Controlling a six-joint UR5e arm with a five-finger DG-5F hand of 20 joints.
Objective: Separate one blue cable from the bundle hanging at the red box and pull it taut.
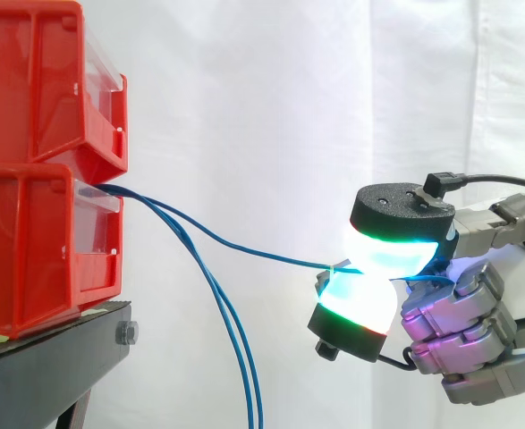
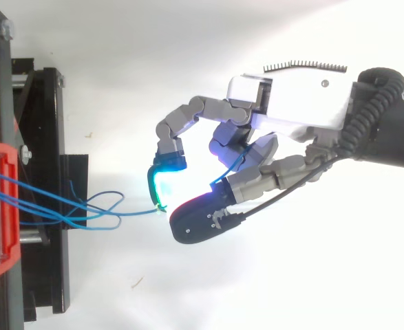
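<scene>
one blue cable [image 1: 235,248] is being pinched by the robot hand [image 1: 463,313] between two glowing pads [image 1: 396,250], the upper one bearing down on the lower one and the cable being caught where they meet. the other fingers are being kept curled under the palm, tinted purple. the robot hand is being held well apart from the black stand [image 1: 56,357], out beyond its right edge in the side view, level with the lower red bin [image 1: 29,250].

both bins are being carried at that right edge of the stand, the upper red bin [image 1: 38,80] stacked on the lower one. the pinched cable is being led out of the top of the lower red bin's open front and across the gap to the pads in a gentle downward curve, not quite straight. a short blue end is showing past the pads, against the curled fingers.

two other blue cables [image 1: 229,326] are being left hanging from the same opening, dropping steeply below the pinched one and parting from it just beside the bin.

in the top view the pinched cable [image 2: 136,214] is being drawn away from the stand's edge towards the robot hand [image 2: 291,110], while the loose loops are lying over that edge. a white curtain [image 1: 271,89] is hanging behind.
</scene>
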